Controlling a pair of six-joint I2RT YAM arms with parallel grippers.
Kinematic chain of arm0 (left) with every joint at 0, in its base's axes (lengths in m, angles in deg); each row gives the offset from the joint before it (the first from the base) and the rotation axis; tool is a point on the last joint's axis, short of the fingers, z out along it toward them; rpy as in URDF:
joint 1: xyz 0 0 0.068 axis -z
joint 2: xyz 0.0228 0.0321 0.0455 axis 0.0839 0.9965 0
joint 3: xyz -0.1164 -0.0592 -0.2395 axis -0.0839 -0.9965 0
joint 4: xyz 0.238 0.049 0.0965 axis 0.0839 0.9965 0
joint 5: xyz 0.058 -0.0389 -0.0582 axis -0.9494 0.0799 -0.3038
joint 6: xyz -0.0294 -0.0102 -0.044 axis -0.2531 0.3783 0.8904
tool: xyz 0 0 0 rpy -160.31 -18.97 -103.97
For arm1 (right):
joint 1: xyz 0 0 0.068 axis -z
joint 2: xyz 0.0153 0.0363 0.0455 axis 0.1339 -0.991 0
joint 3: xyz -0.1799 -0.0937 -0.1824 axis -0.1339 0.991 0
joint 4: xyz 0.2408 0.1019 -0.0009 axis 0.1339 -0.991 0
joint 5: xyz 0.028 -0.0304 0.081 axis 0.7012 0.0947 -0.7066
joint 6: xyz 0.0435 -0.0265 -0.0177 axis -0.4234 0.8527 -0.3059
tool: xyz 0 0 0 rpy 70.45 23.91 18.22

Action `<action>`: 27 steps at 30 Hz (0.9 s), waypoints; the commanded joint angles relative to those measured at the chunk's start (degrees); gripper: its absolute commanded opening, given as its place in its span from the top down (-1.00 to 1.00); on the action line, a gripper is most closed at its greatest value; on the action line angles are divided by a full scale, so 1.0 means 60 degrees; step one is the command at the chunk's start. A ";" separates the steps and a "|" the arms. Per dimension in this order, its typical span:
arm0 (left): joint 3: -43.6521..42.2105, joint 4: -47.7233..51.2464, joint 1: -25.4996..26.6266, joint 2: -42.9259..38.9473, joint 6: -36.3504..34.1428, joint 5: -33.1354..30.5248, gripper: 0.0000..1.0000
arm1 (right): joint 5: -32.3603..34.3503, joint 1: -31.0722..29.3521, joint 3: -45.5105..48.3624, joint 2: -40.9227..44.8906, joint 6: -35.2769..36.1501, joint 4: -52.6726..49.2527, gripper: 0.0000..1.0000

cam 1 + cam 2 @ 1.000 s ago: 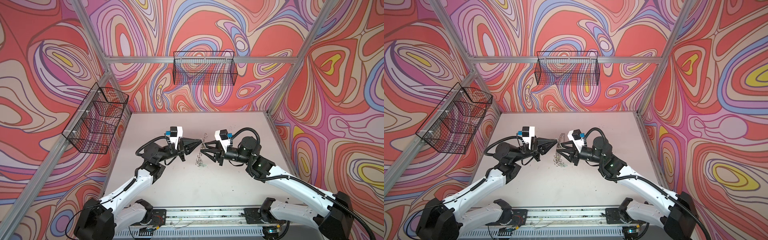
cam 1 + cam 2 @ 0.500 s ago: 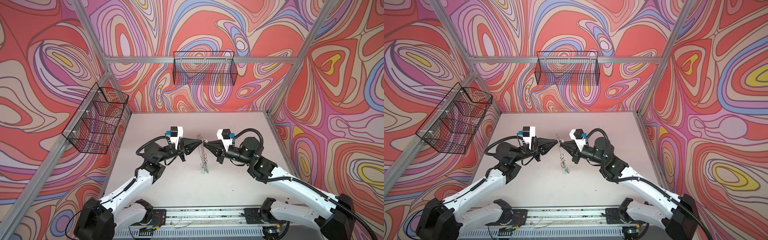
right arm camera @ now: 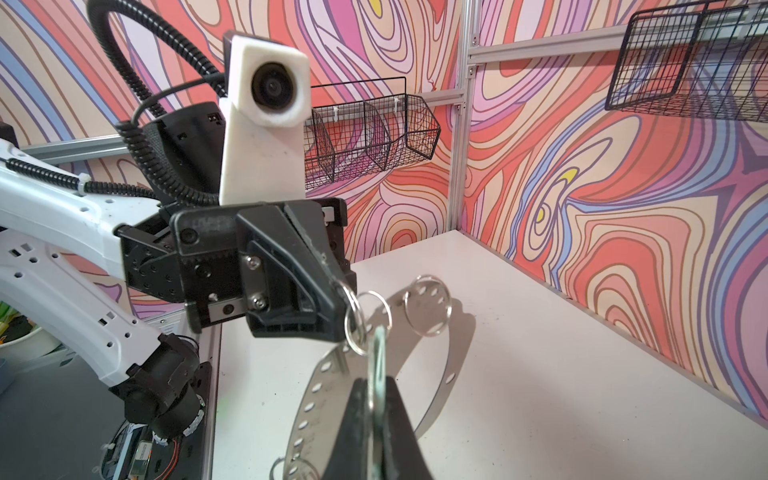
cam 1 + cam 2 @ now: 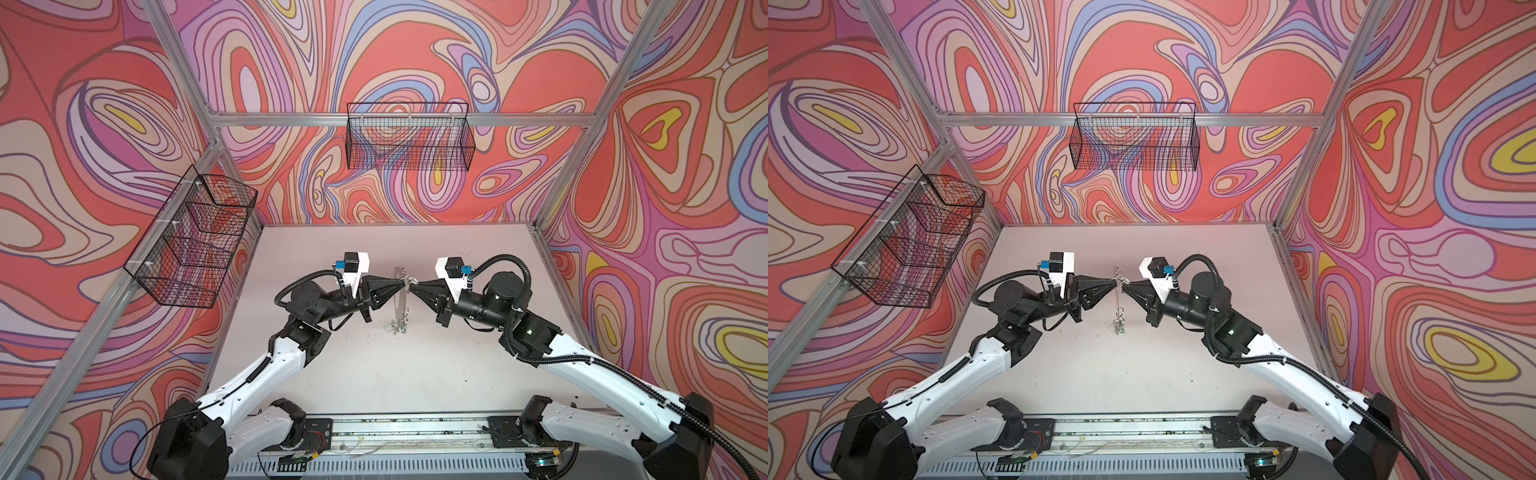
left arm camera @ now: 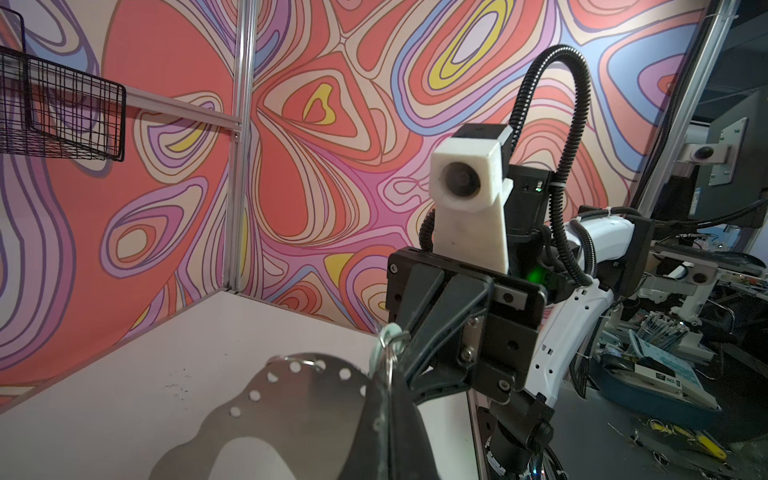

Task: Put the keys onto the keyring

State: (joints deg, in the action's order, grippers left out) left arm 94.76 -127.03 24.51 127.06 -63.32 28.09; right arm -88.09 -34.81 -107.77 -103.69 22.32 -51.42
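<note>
- Key: flat pale blade, pinched on its faces by the right gripper, whose fingers are pressed together on it. It is held in the air above mid-desk, at the top rim of the keyring.
- Loop: thin round springy wire ring on that rim, touching the key. Whether the key is already threaded cannot be told.
- Keyring: wide flat shiny steel band with a row of small punched holes along the rim and a large central opening. It hangs upright and edge-on between the two grippers in both top views.
- Left gripper: fingers pressed together, pinching the keyring at the loop, tip to tip with the right gripper.
- Other keys: small cluster dangling from the lower rim, in the air well above the desk.
- Procedure, as judged: hold the left gripper steady as the anchor. Steer the key along the wire coil with small turns of the right wrist. Avoid pulling, since polished steel probably slips between hard fingers and the wire springs back.
- Hazard, as judged: the band can swing, and a jerk may twist the loop out of the pinch.
</note>
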 commanded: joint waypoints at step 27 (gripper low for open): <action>0.0167 0.4897 0.0108 -0.3077 -0.1488 -0.4362 -0.91 | 0.1889 -0.0021 -0.1776 -0.1804 0.0716 -0.2559 1.00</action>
State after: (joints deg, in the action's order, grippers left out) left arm 95.66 -105.50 25.21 111.63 -71.10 9.44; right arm -79.37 -34.83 -115.72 -112.02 25.65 -68.53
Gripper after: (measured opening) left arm 0.905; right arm 0.050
